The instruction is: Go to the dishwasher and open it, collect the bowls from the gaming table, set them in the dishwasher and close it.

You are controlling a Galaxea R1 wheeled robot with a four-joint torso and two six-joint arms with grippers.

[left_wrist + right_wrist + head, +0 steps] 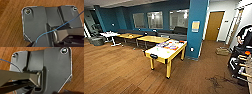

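White-topped, yellow-legged gaming table (pixel 166 51) stands ahead; approach squarely, stopping near its edge; gripper jaws cannot be told.

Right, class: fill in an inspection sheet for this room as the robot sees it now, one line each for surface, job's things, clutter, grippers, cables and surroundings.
Surface: wooden plank floor across the room.
Job's things: gaming table, white top on yellow legs, with colourful board games at its far end; bowls cannot be made out; dishwasher nothing seen.
Clutter: a low box-like object on the floor near the wooden door.
Grippers: fingers cannot be told.
Cables: thin blue cable crossing the left wrist's dark plate; dark tangle on the floor at the right.
Surroundings: blue pillar, blue walls with windows, yellow wooden-topped tables, a white table, a person at the right edge.
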